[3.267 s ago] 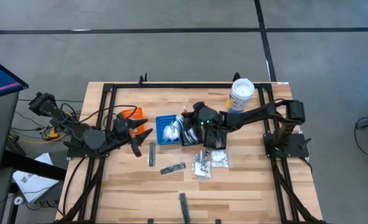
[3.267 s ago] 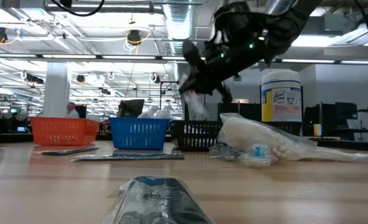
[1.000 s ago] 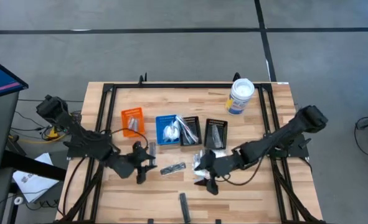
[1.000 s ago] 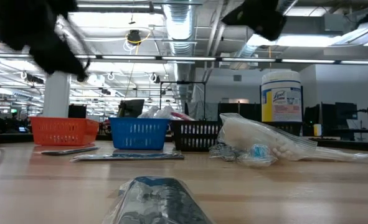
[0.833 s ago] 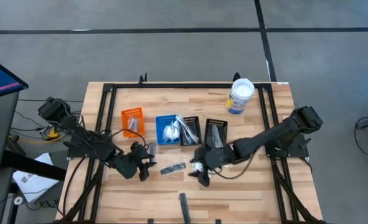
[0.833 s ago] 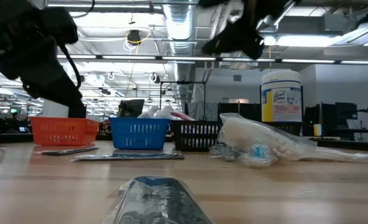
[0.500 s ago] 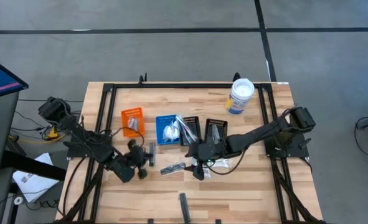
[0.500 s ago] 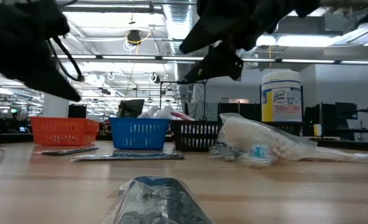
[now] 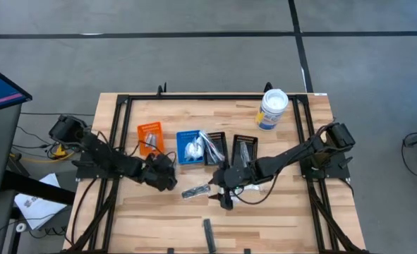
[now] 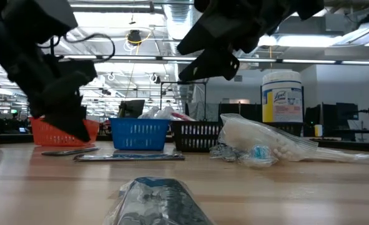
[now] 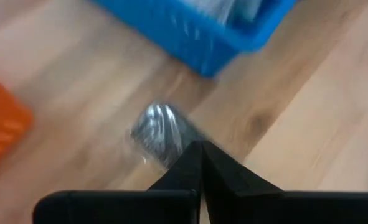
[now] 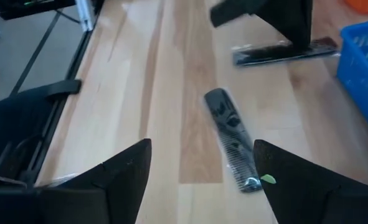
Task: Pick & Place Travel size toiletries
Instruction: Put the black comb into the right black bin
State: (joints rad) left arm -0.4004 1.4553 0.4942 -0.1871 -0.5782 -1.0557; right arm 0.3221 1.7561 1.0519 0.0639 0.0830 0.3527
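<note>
The dark comb packet (image 12: 232, 140) lay on the counter (image 9: 279, 219) just in front of the blue bin (image 9: 189, 147). My right gripper (image 12: 202, 171) hung over it, jaws apart; descending off-centre, I judged, could skid it away (left gripper (image 11: 200, 163) closed on the other dark packet).

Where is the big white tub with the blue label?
In the high view the white tub stands upright at the table's far right corner, behind the black bin.
</note>
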